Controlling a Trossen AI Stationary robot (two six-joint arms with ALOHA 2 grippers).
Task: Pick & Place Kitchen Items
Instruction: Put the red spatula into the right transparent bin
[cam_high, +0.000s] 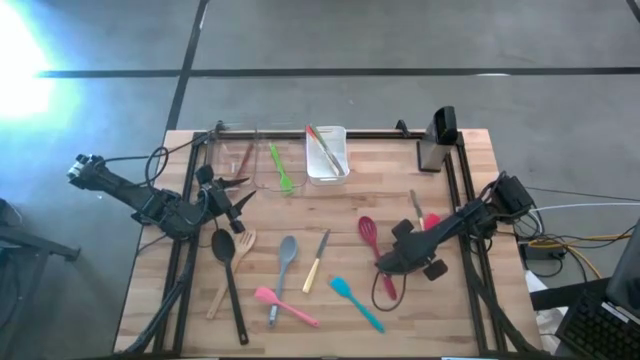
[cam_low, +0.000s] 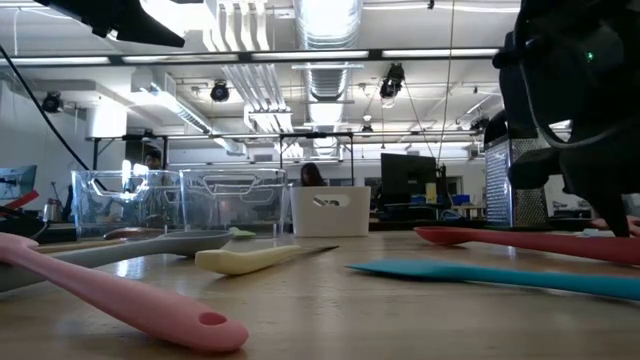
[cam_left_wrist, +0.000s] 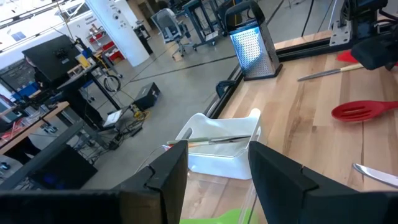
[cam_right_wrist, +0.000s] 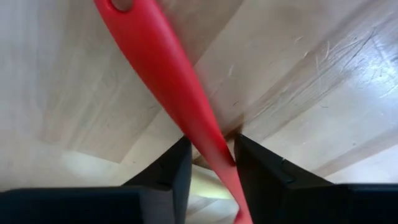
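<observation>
**Right Fingers Astride Red Spatula Handle**

On the table's (cam_high: 470, 310) right half, the red slotted spatula (cam_high: 368, 232) lies lengthwise, head toward the white bin (cam_high: 340, 170), handle toward the near edge. The right gripper (cam_right_wrist: 210, 163) is closing around its handle. The left gripper (cam_left_wrist: 217, 168) hovers, fingers spread, near the clear bins (cam_high: 232, 140). No legible writing appears.

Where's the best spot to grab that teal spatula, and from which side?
Grip the teal spatula mid-handle, coming straight down from above. It lies flat on the table, apart from its neighbours, and the slim handle probably suits the fingers better than the wider blade.
</observation>
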